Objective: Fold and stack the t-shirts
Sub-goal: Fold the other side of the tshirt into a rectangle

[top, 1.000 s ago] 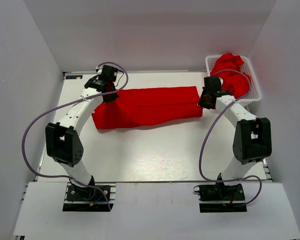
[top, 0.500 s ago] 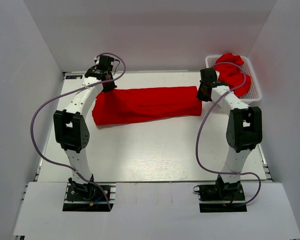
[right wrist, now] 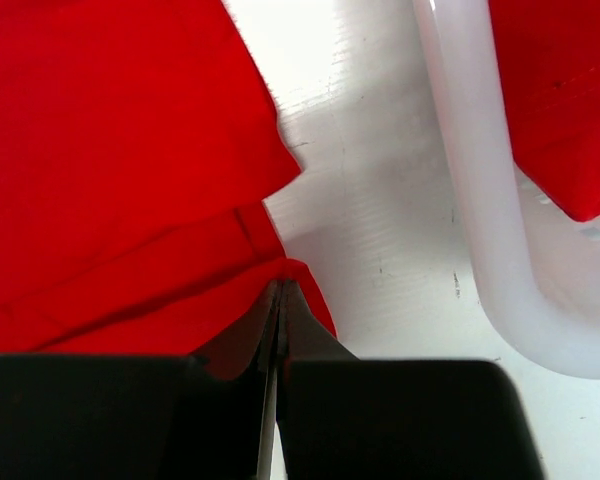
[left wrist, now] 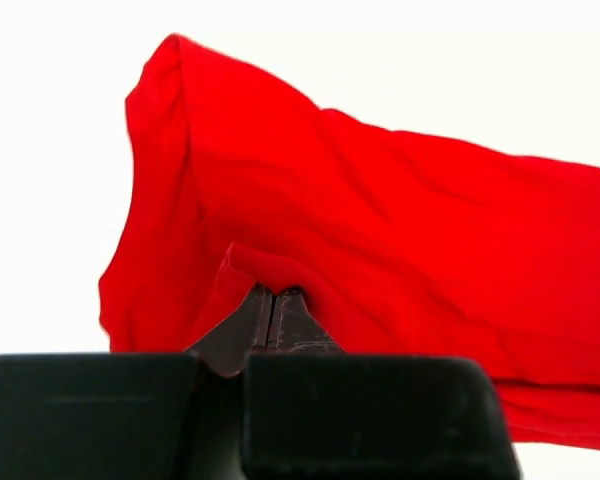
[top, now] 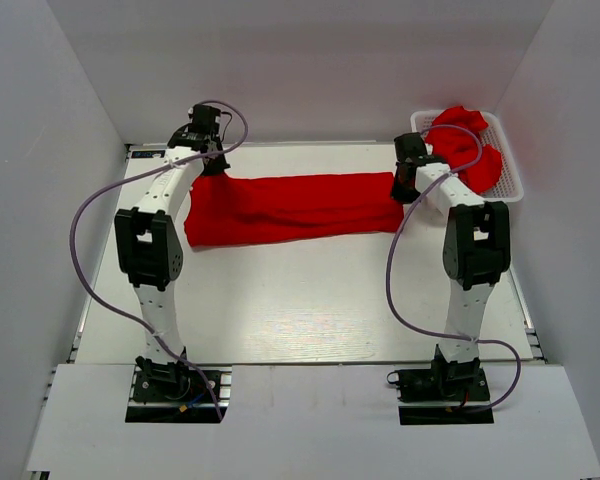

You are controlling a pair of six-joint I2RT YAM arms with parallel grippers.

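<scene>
Both arms reach to the far edge of the counter (top: 310, 300). Between them the stretched t-shirt (top: 295, 205) runs as a long red band, from near the far-left corner across to near the far-right one. Left hand (left wrist: 273, 300): fingers pressed together, a fold of red cloth pinched at the tips, the shirt's left end bunched up around them. Right hand (right wrist: 279, 292): same story, jaws tight on the hem at the shirt's right end, low over the counter. Just beside it, in the far-right corner, sits the white basket (top: 508, 185), its rim near that hand but apart from the gripped cloth. Inside, the bundled t-shirts (top: 463, 150) are heaped, crumpled, rising above the rim.
</scene>
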